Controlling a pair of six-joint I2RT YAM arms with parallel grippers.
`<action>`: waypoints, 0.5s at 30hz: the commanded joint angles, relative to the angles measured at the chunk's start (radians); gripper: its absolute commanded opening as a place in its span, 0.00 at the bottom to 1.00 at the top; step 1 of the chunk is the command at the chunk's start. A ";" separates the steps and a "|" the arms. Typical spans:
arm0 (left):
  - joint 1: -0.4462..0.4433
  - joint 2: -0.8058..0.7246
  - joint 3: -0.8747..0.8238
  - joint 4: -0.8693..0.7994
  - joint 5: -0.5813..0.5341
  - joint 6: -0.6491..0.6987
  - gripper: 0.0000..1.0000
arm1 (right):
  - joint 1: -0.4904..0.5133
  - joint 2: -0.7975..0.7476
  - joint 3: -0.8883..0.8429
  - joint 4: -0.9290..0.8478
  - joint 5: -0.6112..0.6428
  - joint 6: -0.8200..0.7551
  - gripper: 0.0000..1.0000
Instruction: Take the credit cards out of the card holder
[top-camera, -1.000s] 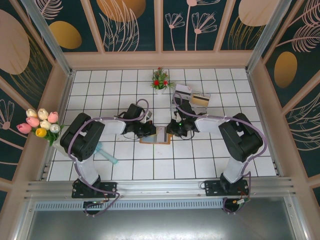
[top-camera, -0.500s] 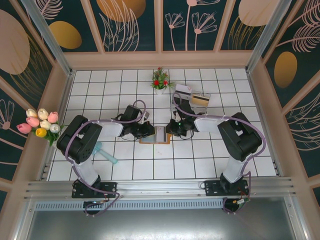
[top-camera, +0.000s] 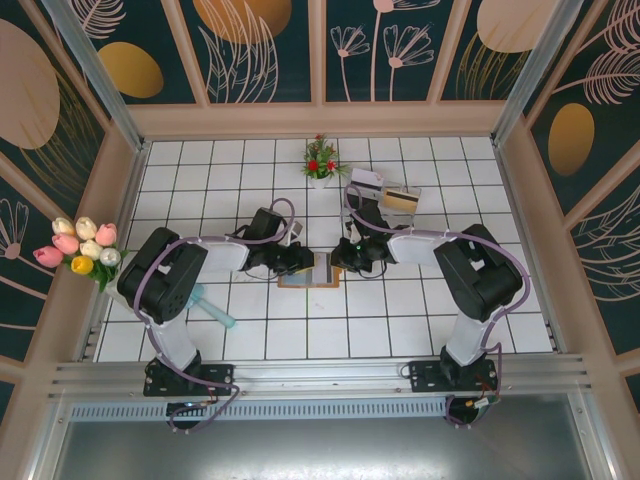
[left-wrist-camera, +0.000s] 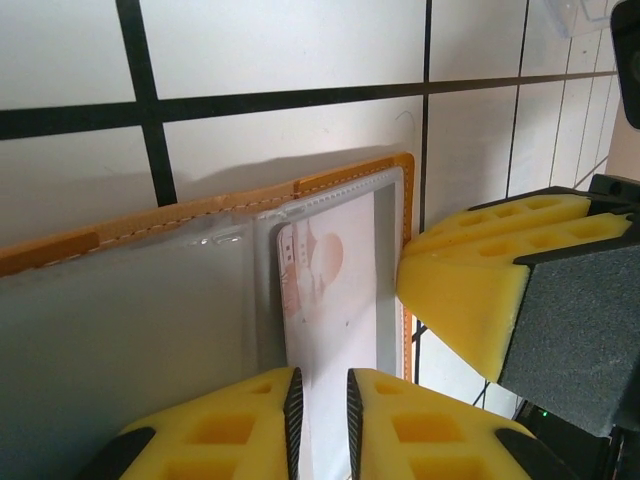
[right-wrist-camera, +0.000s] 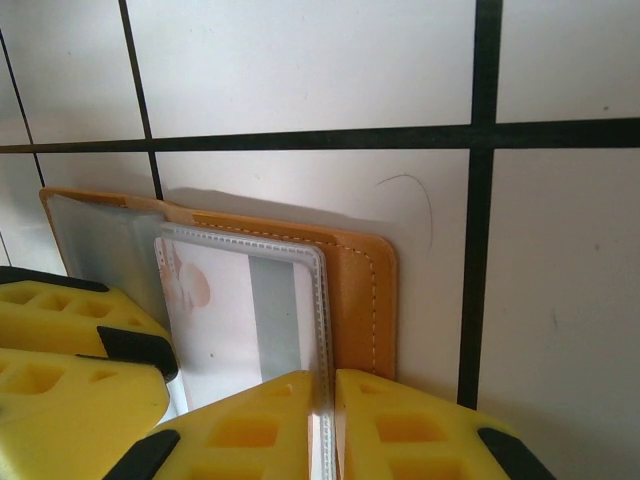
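The orange-brown card holder (top-camera: 310, 278) lies open on the white tiles between both grippers. Its stitched orange rim (left-wrist-camera: 200, 212) frames clear inner pockets. A credit card (left-wrist-camera: 335, 300) sits in the right pocket, pale with a pinkish mark and a grey stripe (right-wrist-camera: 272, 315). My left gripper (left-wrist-camera: 320, 405) hovers over the card's near end with its jaws a narrow gap apart and nothing pinched. My right gripper (right-wrist-camera: 328, 425) is partly open astride the clear pocket's stitched edge beside the holder's orange cover (right-wrist-camera: 358, 290). In the top view, left gripper (top-camera: 298, 262) and right gripper (top-camera: 342, 258) face each other across the holder.
A small potted plant (top-camera: 320, 160) stands at the back. A clear tray (top-camera: 366, 184) and an orange-tan card (top-camera: 402, 198) lie behind the right arm. A teal object (top-camera: 212, 308) lies by the left arm. Tulips (top-camera: 82, 245) hang over the left wall.
My left gripper's jaws have parted slightly from shut. Both arms have stayed almost in place at the holder.
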 joint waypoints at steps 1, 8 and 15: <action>0.005 0.007 -0.002 -0.079 -0.094 0.045 0.24 | 0.018 0.073 -0.041 -0.082 0.075 -0.023 0.16; 0.010 -0.030 0.003 -0.121 -0.152 0.064 0.26 | 0.018 0.073 -0.050 -0.077 0.073 -0.020 0.16; 0.010 0.002 -0.028 -0.022 -0.041 0.017 0.21 | 0.017 0.079 -0.054 -0.069 0.067 -0.018 0.16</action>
